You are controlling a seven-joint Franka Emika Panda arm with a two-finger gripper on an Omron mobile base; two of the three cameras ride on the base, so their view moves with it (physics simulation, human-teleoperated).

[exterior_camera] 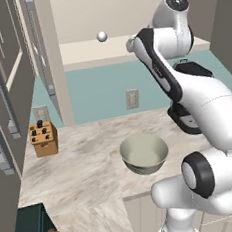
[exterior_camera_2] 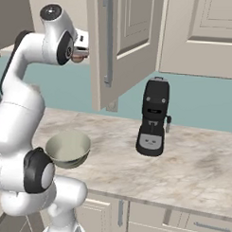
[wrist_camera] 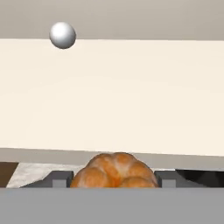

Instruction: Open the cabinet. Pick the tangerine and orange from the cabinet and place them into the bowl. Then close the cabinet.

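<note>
1. The pincer [wrist_camera: 114, 183] is closed partway on a lobed, bumpy orange-coloured fruit [wrist_camera: 114, 173], one dark finger on each side; tangerine or orange, I cannot tell.
2. The fruit is roundish, with no clear long axis.
3. It is held at the open cabinet [exterior_camera: 131, 48], just in front of the smooth cream shelf.
4. A small grey ball [exterior_camera: 102, 36] rests on that shelf.
5. Below the cabinet, the smooth round bowl [exterior_camera: 144, 154] stands upright on the marbled counter [exterior_camera: 87, 166]; nothing shows inside it.

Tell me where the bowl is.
The bowl stands on the marble counter below the open cabinet, left of the coffee machine in the right base view.
</note>
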